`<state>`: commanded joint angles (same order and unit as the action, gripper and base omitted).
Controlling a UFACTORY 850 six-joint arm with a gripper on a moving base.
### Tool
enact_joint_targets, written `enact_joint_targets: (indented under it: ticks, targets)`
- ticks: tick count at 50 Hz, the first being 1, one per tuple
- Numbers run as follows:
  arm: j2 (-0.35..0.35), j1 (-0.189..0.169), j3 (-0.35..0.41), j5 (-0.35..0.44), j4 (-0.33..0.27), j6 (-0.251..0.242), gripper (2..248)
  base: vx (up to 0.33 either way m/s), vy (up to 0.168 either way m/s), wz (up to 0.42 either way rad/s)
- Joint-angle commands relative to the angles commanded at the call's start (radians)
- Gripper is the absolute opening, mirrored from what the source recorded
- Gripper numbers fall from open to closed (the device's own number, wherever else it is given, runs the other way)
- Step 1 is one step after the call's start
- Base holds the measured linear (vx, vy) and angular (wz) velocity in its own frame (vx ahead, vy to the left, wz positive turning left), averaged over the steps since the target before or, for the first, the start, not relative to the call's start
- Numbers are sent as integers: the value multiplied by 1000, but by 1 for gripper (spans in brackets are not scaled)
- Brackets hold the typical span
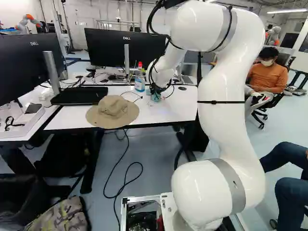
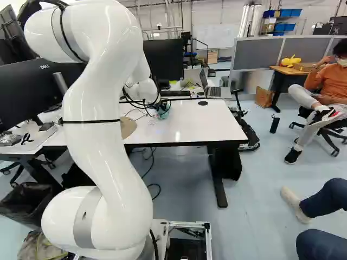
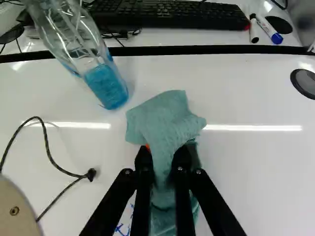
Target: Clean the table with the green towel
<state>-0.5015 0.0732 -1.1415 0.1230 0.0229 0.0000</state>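
White worktop (image 3: 256, 177), glossy. Green towel (image 3: 165, 118) on it, bunched and pinched between both fingers of end effector (image 3: 163, 160), likely so loose folds do the wiping. Blue marker scribble (image 3: 119, 229) beside towel, probable target. Bottle of blue liquid (image 3: 106, 86) near, presumably cleaner; bucket hat (image 1: 113, 111) further out, could obstruct wiping.

"DELL" on 2 monitors, L base view: far-L monitor (image 1: 24, 65) & upper-ctr monitor (image 1: 103, 52). R base view: "DELL" again on far-L monitor. Wrist view: blue handwriting (image 3: 118, 229) on white tabletop (image 3: 256, 172), partly hidden, can't read; marks on blue-capped marker (image 3: 266, 27) too small to read.
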Motion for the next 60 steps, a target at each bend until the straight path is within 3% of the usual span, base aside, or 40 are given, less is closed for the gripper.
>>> enact_joint_targets:
  ticks: [31, 47, 60]
  targets:
    - [85, 57, 112, 0, 0, 0, 50, 0, 0, 0]
    - [151, 59, 196, 0, 0, 0, 50, 0, 0, 0]
    - [183, 30, 234, 0, 0, 0, 50, 0, 0, 0]
